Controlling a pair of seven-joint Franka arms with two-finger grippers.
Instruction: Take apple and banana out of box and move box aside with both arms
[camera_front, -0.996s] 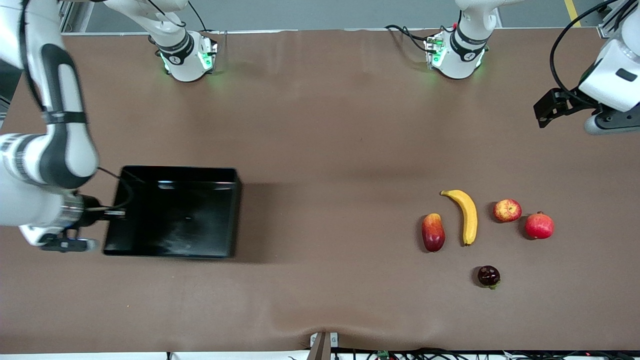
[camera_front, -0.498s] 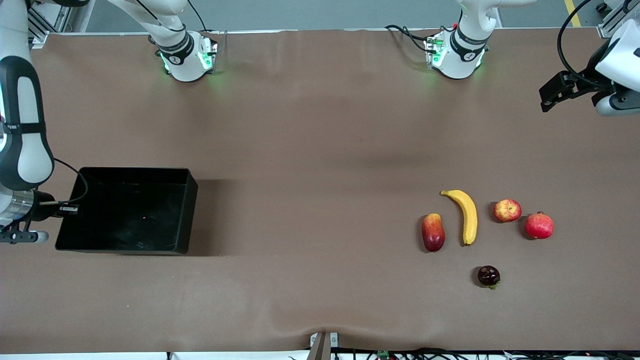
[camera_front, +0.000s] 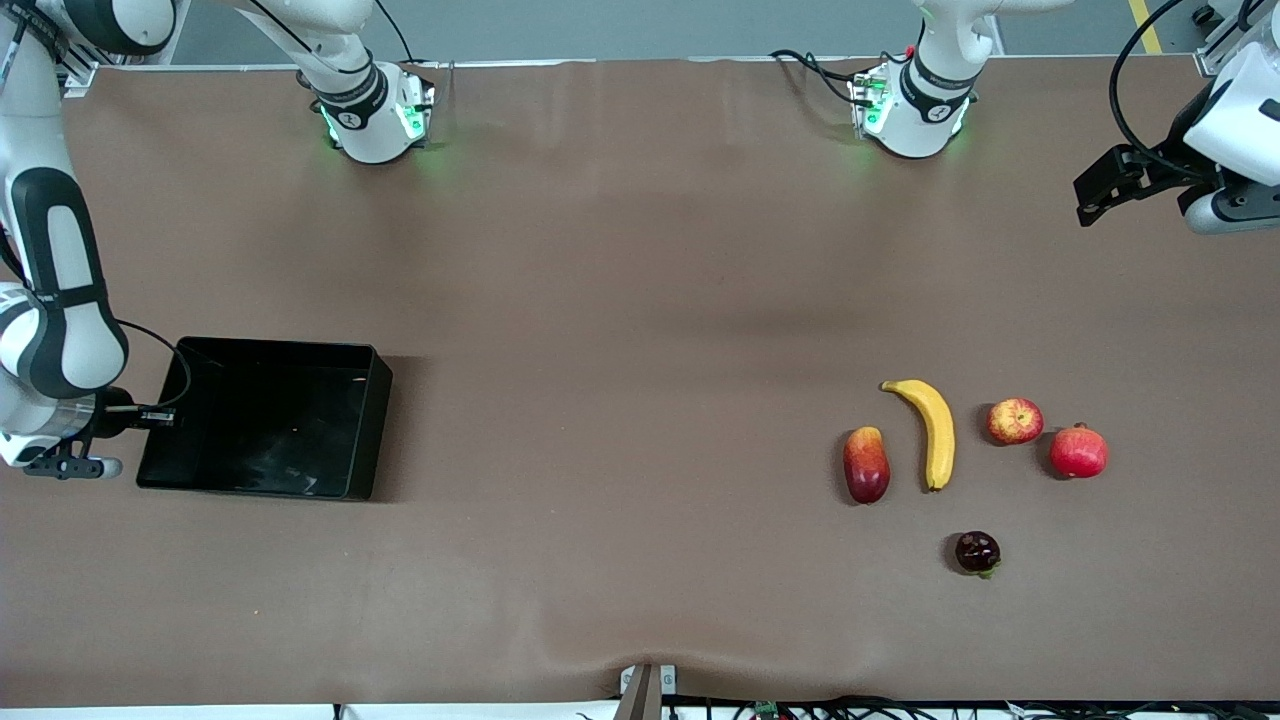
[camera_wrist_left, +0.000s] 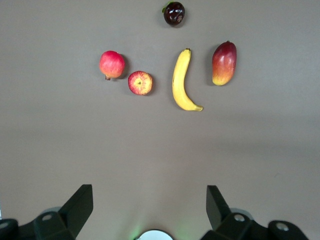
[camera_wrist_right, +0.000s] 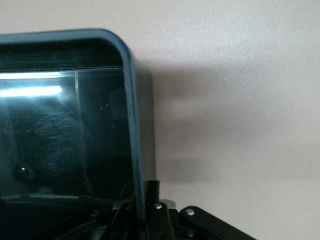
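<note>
Right wrist view: I see my right gripper (camera_wrist_right: 145, 200) with jaws pinching the box (camera_front: 265, 416) wall at the right arm's end of the surface (camera_front: 640, 300). Left gripper (camera_wrist_left: 150, 210) hangs jaws spread above bare surface; banana (camera_front: 932, 430) and apple (camera_front: 1014, 420) lie side by side, apart.

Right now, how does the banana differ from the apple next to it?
The banana is long, curved and plain yellow; the apple is small, round and red with yellow patches. The banana lies beside the mango-like fruit; the apple lies beside a red round fruit. Both rest untouched on the table.
</note>
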